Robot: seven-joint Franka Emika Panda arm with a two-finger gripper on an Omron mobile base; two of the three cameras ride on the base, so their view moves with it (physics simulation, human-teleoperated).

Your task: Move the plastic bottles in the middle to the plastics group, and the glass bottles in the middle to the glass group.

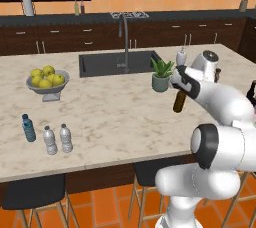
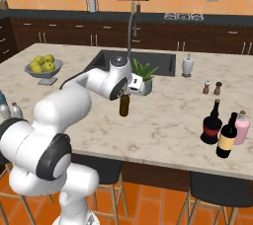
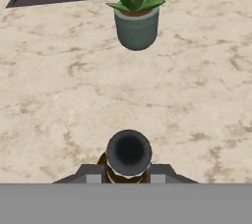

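Pincer (image 3: pixel 128 179) clamps the brown-olive bottle (image 1: pixel 179 100) by its neck, hanging upright above the bench (image 1: pixel 115 117); the red-banded bottle (image 2: pixel 212 123) stands toward three o'clock in the right base view.

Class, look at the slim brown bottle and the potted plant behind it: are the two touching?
Apart. The hand view shows bare counter between the brown bottle, clamped in the gripper, and the potted plant.
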